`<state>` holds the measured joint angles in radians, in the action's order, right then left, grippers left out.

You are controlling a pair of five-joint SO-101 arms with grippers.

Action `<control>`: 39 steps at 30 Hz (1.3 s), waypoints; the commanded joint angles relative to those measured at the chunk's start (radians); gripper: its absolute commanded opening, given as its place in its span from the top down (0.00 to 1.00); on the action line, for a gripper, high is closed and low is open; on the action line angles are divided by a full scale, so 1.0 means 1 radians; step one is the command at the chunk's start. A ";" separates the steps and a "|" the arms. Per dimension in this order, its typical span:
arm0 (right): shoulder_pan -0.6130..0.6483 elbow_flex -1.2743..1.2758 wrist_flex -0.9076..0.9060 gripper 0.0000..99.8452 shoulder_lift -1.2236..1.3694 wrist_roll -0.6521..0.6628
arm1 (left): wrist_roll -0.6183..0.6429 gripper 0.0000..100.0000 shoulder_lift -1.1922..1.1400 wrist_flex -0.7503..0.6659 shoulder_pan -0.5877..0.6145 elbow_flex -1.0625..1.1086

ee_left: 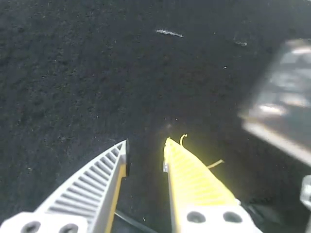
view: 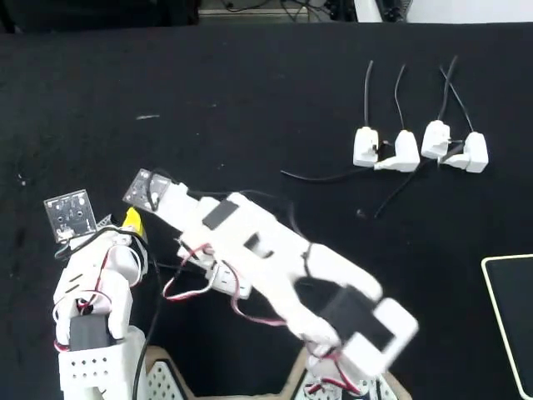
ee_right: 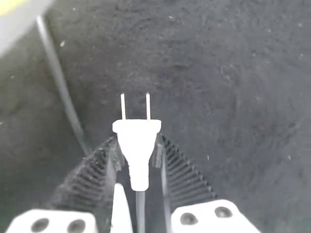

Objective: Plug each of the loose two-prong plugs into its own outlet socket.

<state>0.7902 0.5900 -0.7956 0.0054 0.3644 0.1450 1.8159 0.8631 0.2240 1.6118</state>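
Note:
A white two-prong plug [ee_right: 136, 131] sits between the fingers of my right gripper [ee_right: 138, 145], which is shut on it with the prongs pointing out over the black cloth. Its cord runs back between the fingers. In the high view the right arm [view: 250, 250] stretches from the front toward the left, ending beside the left arm. My left gripper [ee_left: 146, 143] is open just above the cloth, holding nothing, and its yellow finger [view: 132, 221] shows beside the right arm's end. Several white outlet sockets [view: 405, 150] with black cords lie in a row at the far right.
A loose black cable [view: 333, 175] lies in front of the sockets, and another black cable [ee_right: 58, 77] runs beside the held plug. A dark pad with a pale rim [view: 508, 308] sits at the right edge. A square marker plate [view: 71, 214] tops the left arm.

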 commanded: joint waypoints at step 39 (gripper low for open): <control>0.083 0.662 0.580 0.99 -0.734 -0.084 | -0.091 0.87 0.008 0.043 -0.189 -0.096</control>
<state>0.8516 1.2513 -0.1818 -0.6237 0.2984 0.0667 1.8159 0.9306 0.0430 1.5228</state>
